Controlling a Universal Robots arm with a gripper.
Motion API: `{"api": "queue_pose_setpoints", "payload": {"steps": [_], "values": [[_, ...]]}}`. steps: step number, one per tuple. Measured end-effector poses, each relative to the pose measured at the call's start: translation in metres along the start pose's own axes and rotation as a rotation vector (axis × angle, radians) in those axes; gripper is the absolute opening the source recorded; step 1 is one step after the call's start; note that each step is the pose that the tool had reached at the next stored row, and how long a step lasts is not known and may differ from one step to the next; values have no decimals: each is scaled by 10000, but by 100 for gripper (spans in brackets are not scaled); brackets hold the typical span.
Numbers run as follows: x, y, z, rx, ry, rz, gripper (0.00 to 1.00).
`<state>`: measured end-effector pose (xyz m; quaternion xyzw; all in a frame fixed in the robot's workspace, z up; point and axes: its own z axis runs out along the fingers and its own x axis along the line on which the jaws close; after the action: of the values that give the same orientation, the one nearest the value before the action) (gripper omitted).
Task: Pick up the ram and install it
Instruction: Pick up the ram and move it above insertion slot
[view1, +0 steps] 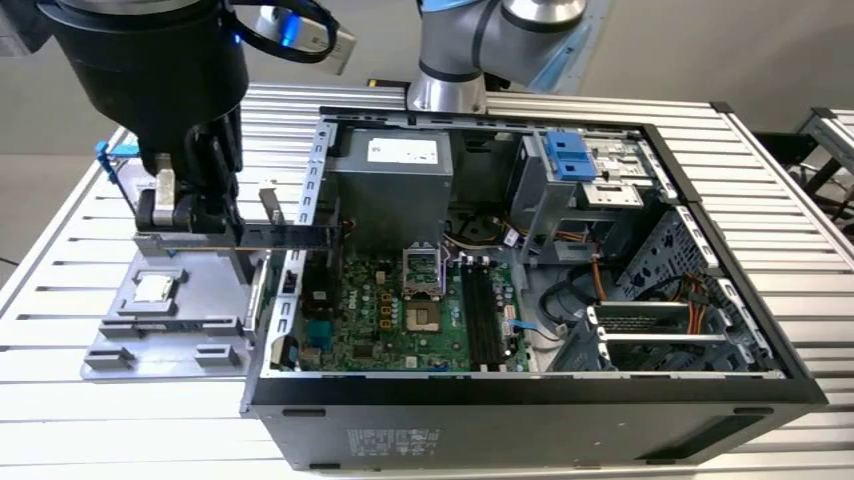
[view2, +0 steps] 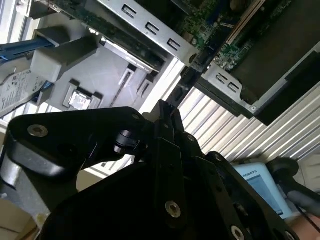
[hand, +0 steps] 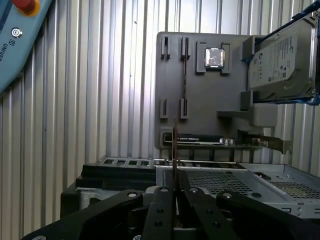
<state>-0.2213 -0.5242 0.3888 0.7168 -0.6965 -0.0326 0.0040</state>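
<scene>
My gripper (view1: 194, 230) is shut on the ram (view1: 287, 237), a long, thin dark stick held level above the grey parts tray (view1: 127, 325), next to the open computer case's wall (view1: 315, 190). In both wrist views the ram shows edge-on, sticking out from between the fingertips: the ram (hand: 175, 150) in the gripper (hand: 175, 187), and the ram (view2: 183, 86) in the gripper (view2: 167, 112). The black memory slots (view1: 483, 315) on the green motherboard lie inside the case, toward the exterior view's right of the gripper.
The tray (hand: 200, 100) carries a square silver-topped processor chip (hand: 215, 56), a silver hard drive (hand: 282, 60) and an expansion card (hand: 200, 140). Inside the case are a power supply (view1: 400, 170), drive bays (view1: 587, 165) and cables. A pendant (hand: 15, 40) lies on the slatted table.
</scene>
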Motion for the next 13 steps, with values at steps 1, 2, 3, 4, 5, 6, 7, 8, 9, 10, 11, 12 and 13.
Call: {"api": "queue_pose_setpoints", "payload": {"steps": [1,2,3,4,5,6,7,8,9,10,11,12,13], "values": [[1,-25,-1,0,-1,0,0],[1,-48,-2,1,-1,0,0],[2,-68,-3,1,-1,-1,0],[2,-86,-4,0,0,0,0],[3,-100,-5,0,0,0,0],[3,-117,-6,1,-1,0,0],[4,-135,-7,0,0,0,0],[4,-158,-8,0,-1,0,0],[5,-177,-9,0,-1,0,0],[6,-200,-10,0,0,0,0],[6,-224,-11,0,-1,0,0],[7,-248,-13,0,-1,0,0],[7,-267,-14,0,0,0,0]]}}
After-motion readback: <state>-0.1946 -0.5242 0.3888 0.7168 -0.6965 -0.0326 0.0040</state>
